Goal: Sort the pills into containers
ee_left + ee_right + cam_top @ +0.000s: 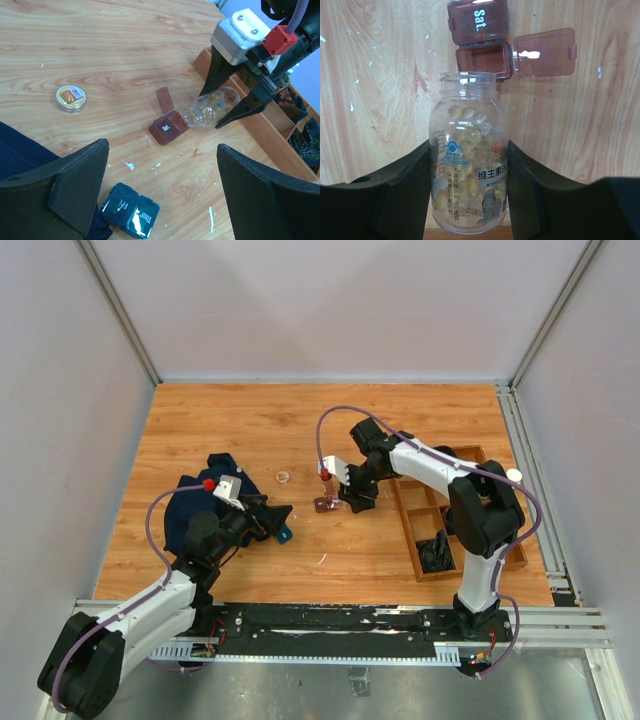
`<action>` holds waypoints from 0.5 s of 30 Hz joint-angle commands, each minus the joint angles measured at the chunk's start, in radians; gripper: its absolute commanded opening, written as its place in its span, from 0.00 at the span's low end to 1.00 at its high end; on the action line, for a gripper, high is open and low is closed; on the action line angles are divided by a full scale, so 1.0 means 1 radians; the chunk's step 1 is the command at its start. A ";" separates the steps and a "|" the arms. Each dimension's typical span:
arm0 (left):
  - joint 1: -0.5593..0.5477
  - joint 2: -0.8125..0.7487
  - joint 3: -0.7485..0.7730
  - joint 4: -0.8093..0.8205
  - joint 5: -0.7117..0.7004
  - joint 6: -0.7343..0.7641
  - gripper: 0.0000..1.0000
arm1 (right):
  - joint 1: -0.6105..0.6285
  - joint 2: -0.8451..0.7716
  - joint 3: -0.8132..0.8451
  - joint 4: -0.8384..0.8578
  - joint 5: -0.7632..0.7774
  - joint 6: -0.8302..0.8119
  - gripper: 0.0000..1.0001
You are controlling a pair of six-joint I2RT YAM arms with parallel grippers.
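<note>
My right gripper (469, 170) is shut on a clear round bottle (469, 155) full of pale yellow pills (470, 130), tipped on its side with its open mouth just over the reddish-brown container (482, 59). That box has one compartment open with its lid (544, 52) flipped aside and one shut compartment marked "Sat." (478, 21). It also shows in the left wrist view (167, 128) and the top view (324, 504), with the bottle (211, 108) beside it. My left gripper (162, 195) is open and empty, near a dark teal pill box (131, 212) marked "Fri" and "Thur".
The bottle's gold cap (71, 97) lies on the table to the left. A wooden divided tray (448, 525) stands at the right with dark items in it. A dark blue cloth (200, 505) lies under my left arm. White flecks dot the wood.
</note>
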 commanded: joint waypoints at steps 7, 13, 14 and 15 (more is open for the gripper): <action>0.005 0.001 -0.011 0.038 -0.004 0.013 0.93 | 0.045 -0.025 0.022 -0.041 0.038 0.017 0.03; 0.005 0.004 -0.009 0.038 -0.001 0.014 0.93 | 0.042 -0.017 0.030 -0.044 0.054 0.027 0.03; 0.005 0.003 -0.009 0.038 -0.002 0.013 0.93 | 0.043 -0.026 0.018 -0.020 0.068 0.037 0.03; 0.005 0.003 -0.009 0.038 -0.001 0.013 0.93 | 0.043 -0.036 0.001 0.019 0.102 0.048 0.02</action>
